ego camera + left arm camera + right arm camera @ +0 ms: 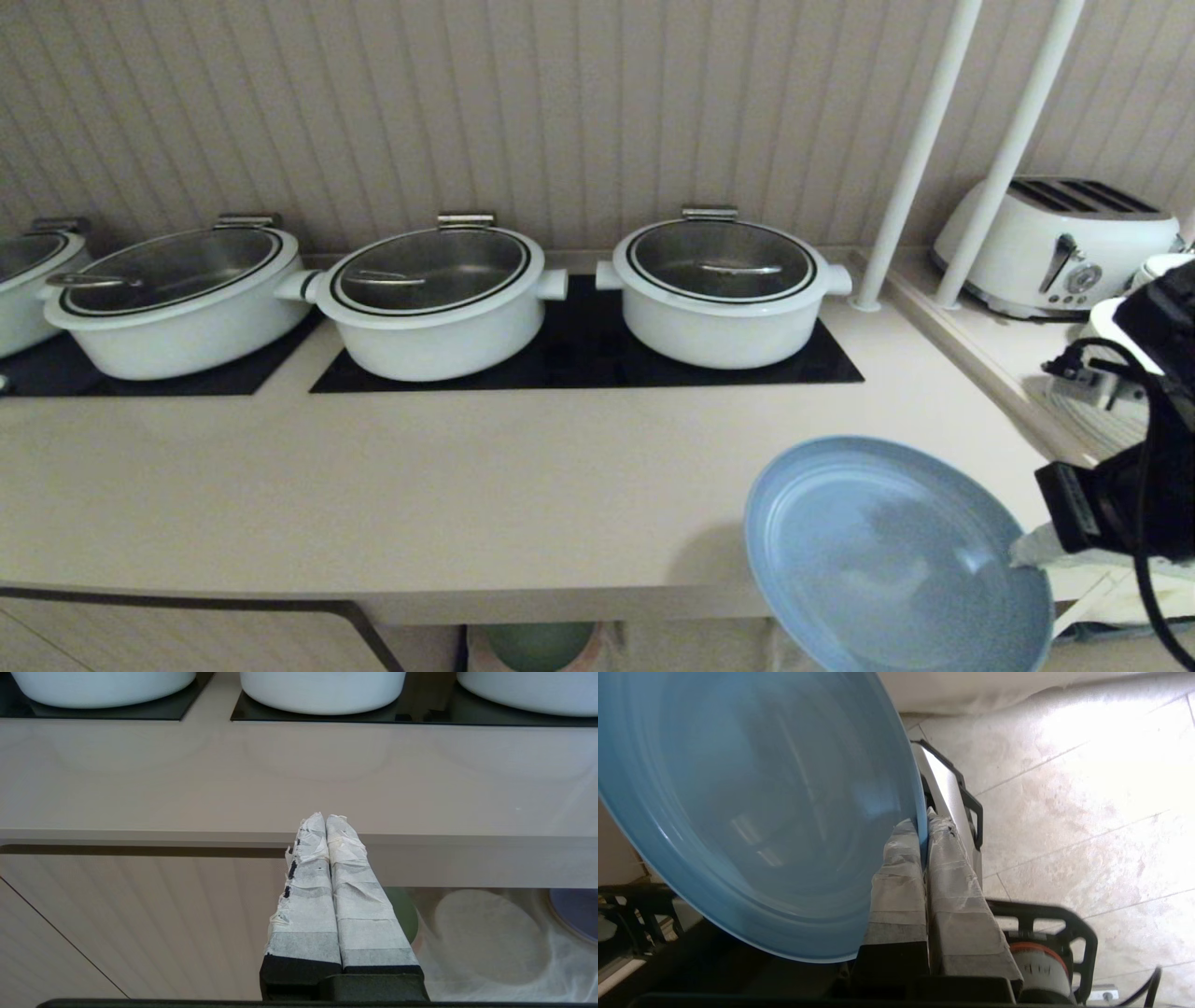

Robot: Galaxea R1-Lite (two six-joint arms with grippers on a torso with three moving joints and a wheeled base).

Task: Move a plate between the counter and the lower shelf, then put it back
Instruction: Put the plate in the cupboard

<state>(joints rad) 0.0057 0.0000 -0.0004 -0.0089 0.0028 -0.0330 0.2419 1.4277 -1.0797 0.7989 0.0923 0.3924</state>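
Observation:
The light-blue plate point(887, 560) hangs tilted in the air at the counter's point(467, 485) front right, partly over its front edge. My right gripper point(1019, 558) is shut on the plate's right rim. In the right wrist view the plate point(752, 807) fills the left half of the frame, its rim pinched between the taped fingers point(901, 868) of the right gripper point(923, 826). My left gripper point(326, 819) is shut and empty, parked in front of the counter edge point(187, 835). Under the counter, the lower shelf point(490, 933) shows a white cloth with a round raised spot.
Four white pots with glass lids point(434, 299) stand on black panels along the wall. A white toaster point(1055, 243) sits on the raised right ledge behind two white poles point(920, 140). A green plate point(402, 912) and a purple plate point(577, 910) lie on the shelf.

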